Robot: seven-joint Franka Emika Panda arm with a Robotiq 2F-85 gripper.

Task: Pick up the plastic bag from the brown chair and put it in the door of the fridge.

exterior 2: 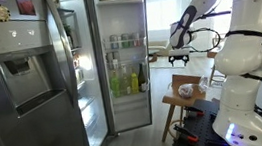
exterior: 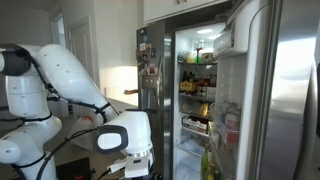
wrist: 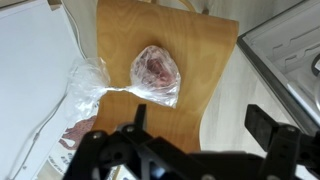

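In the wrist view the plastic bag (wrist: 155,75), clear and crinkly with reddish contents, lies on the brown chair (wrist: 190,45). My gripper (wrist: 200,128) hovers above the seat, to the near right of the bag and apart from it. It is open, and its dark fingers (wrist: 265,125) hold nothing. In an exterior view the gripper (exterior 2: 179,57) hangs over the chair (exterior 2: 187,98), where the bag (exterior 2: 184,90) shows as a small pale spot. The fridge (exterior: 195,80) stands open and lit. Its door (exterior: 232,115) shows white bins; bottles fill the door (exterior 2: 126,74) shelves.
The bag's loose tail of clear plastic (wrist: 85,85) hangs off the chair's left edge. The narrower steel door with a dispenser panel (exterior 2: 18,75) is closed. My white base (exterior 2: 239,90) stands beside the chair. A steel frame edge (wrist: 285,50) crosses the right of the wrist view.
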